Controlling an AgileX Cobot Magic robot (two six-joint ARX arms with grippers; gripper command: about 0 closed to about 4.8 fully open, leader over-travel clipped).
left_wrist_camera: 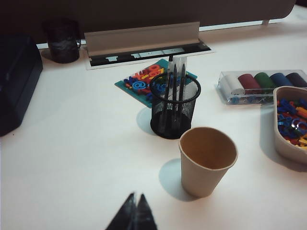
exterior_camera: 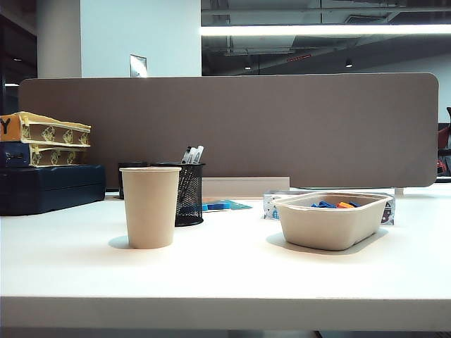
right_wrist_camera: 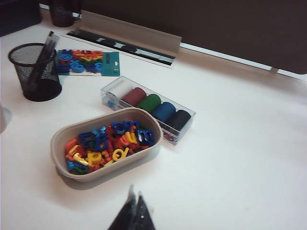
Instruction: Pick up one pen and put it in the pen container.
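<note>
The pen container (exterior_camera: 189,193) is a black wire-mesh cup standing behind the paper cup. Slim dark pens (exterior_camera: 192,154) with light ends stand upright inside it, poking above the rim. In the left wrist view the mesh cup (left_wrist_camera: 175,108) and its pens (left_wrist_camera: 173,86) are well beyond my left gripper (left_wrist_camera: 136,196), which hangs over bare table, shut and empty. In the right wrist view the mesh cup (right_wrist_camera: 36,72) is far off to the side. My right gripper (right_wrist_camera: 135,194) is shut with nothing in it, above the table near the tray. Neither gripper shows in the exterior view.
A tan paper cup (left_wrist_camera: 207,160) stands close in front of the mesh cup. A beige tray (right_wrist_camera: 120,167) holds several coloured letters. Beside it lies a clear box of coloured rolls (right_wrist_camera: 148,108). A teal letter card (left_wrist_camera: 139,84), a dark mug (left_wrist_camera: 62,40) and stacked boxes (exterior_camera: 49,169) sit at the back.
</note>
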